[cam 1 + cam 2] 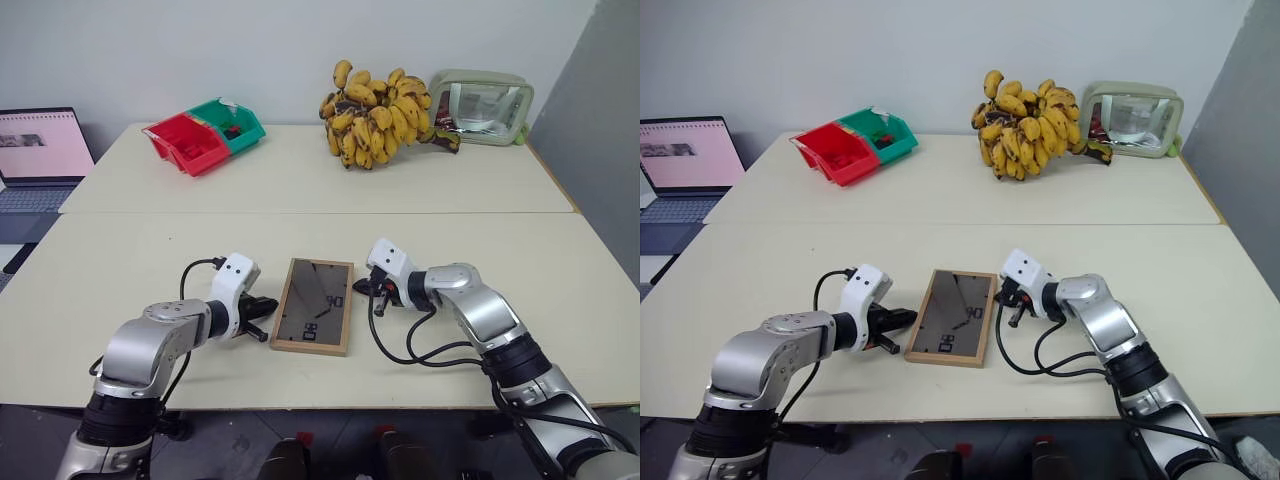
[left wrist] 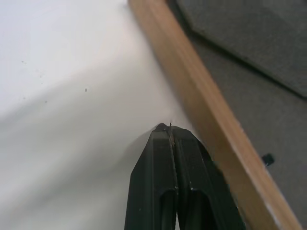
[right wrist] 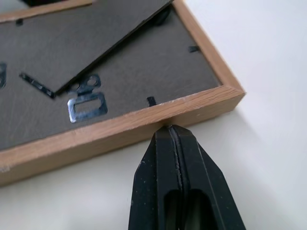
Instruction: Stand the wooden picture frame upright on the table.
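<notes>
We see both grippers pinched closed, empty: left gripper and right gripper flank the face-down wooden picture frame; right wrist view shows its stand leg.

The wooden picture frame had a light, matt wood rim, a dull fibrous back panel and shiny metal hangers; the desk was smooth and matt.

The left gripper, fingers pressed together, hovered over the table just beside the frame's wooden edge, back panel up.
</notes>
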### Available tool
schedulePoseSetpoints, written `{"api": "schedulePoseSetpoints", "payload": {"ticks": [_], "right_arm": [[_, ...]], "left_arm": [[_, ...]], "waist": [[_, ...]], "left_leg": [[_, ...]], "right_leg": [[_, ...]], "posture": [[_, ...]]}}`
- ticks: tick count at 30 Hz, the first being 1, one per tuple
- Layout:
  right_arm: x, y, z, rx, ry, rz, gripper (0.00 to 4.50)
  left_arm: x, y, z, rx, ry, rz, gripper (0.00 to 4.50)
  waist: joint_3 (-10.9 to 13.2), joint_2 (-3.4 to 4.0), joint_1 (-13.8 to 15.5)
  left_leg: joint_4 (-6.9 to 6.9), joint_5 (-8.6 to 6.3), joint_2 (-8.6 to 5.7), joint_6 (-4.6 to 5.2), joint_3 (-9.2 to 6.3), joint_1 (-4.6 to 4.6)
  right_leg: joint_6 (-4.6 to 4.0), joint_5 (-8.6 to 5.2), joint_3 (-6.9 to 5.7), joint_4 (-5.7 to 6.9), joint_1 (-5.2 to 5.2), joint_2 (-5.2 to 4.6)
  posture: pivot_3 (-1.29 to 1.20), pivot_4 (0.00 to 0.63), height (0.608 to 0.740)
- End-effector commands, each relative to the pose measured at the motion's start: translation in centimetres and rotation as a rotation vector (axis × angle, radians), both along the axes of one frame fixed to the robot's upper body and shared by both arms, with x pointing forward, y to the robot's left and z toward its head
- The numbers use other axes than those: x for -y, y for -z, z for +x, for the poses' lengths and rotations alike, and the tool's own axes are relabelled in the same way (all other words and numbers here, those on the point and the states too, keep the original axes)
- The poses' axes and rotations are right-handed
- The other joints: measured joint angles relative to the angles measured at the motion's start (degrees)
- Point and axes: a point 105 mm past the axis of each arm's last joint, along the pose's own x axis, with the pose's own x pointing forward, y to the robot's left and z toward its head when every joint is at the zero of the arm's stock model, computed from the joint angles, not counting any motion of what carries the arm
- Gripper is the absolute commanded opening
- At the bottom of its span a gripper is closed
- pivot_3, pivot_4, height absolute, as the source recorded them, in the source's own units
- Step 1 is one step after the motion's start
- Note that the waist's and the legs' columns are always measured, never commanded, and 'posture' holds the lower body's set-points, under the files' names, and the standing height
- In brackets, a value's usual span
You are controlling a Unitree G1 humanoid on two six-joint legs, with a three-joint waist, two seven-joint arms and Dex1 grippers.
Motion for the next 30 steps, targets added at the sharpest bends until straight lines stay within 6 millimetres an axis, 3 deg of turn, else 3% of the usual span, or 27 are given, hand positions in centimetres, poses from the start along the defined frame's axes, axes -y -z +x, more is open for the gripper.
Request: {"api": "schedulePoseSetpoints", "payload": {"ticks": [1, 8, 13, 18, 21, 24, 27, 30], "right_arm": [[-0.7, -1.2, 0.4, 0.043, 0.023, 0.05, 0.0], [-0.5, -1.0, 1.5, 0.058, 0.064, 0.039, 0.0], [0.9, -0.7, 1.9, 0.07, 0.093, 0.014, 0.0], [2.4, -0.8, 1.3, 0.089, 0.089, -0.012, 0.0], [3.1, -0.9, 0.8, 0.101, 0.071, -0.023, 0.0], [3.8, -0.9, 0.6, 0.108, 0.059, -0.039, 0.0], [4.2, -0.6, 0.5, 0.108, 0.052, -0.057, 0.0], [4.3, -0.4, 0.3, 0.105, 0.044, -0.064, 0.0]], "left_arm": [[1.3, 0.1, 1.0, 0.011, -0.004, -0.031, 0.05], [2.1, -0.1, 1.8, 0.024, -0.003, -0.035, 0.05], [0.8, 0.3, 2.0, 0.024, -0.019, -0.005, 0.05], [-1.2, -0.3, 0.4, 0.029, 0.046, 0.015, 0.05], [-2.5, -2.3, -1.2, -0.008, 0.133, -0.083, 0.54], [-3.6, -3.9, -2.2, -0.093, 0.161, -0.224, 1.3], [-3.6, -5.6, -2.9, -0.235, 0.149, -0.484, 1.93], [-3.3, -6.3, -3.5, -0.331, 0.158, -0.617, 2.55]], "waist": [[0.0, 0.0, 0.23], [-0.01, -0.01, 0.69], [-0.01, -0.01, 0.71], [-0.01, -0.01, 0.38], [0.0, -0.02, -0.48], [0.01, -0.02, -0.35], [0.02, -0.02, -0.26], [0.03, -0.06, -0.28]], "left_leg": [[0.0, 0.0, -0.01, 0.0, 0.0, 0.01], [0.02, 0.0, -0.07, 0.0, -0.02, 0.0], [0.02, 0.01, -0.07, -0.01, -0.02, 0.0], [-0.02, 0.0, -0.05, -0.01, -0.01, 0.0], [-0.1, 0.0, 0.0, -0.01, 0.03, -0.02], [-0.16, 0.0, 0.01, 0.0, -0.03, -0.04], [-0.16, 0.0, 0.0, 0.0, -0.05, -0.04], [-0.14, -0.01, -0.02, 0.01, -0.06, -0.06]], "right_leg": [[0.0, 0.0, 0.0, -0.01, 0.01, -0.01], [0.01, 0.0, -0.04, -0.01, 0.03, -0.07], [0.01, 0.0, -0.04, -0.02, 0.03, -0.08], [0.01, 0.0, -0.04, -0.08, 0.02, -0.07], [0.0, 0.0, -0.01, -0.12, -0.03, -0.07], [-0.11, -0.07, -0.08, -0.08, -0.12, -0.07], [-0.03, -0.13, -0.12, -0.08, -0.1, 0.11], [0.06, -0.18, -0.13, -0.12, -0.07, 0.11]], "posture": [[0.0, 0.15, 0.74], [0.0, 0.15, 0.74], [0.0, 0.15, 0.74], [0.0, 0.15, 0.74], [0.0, 0.15, 0.74], [0.0, 0.15, 0.74], [0.0, 0.15, 0.74], [0.0, 0.15, 0.74]]}}
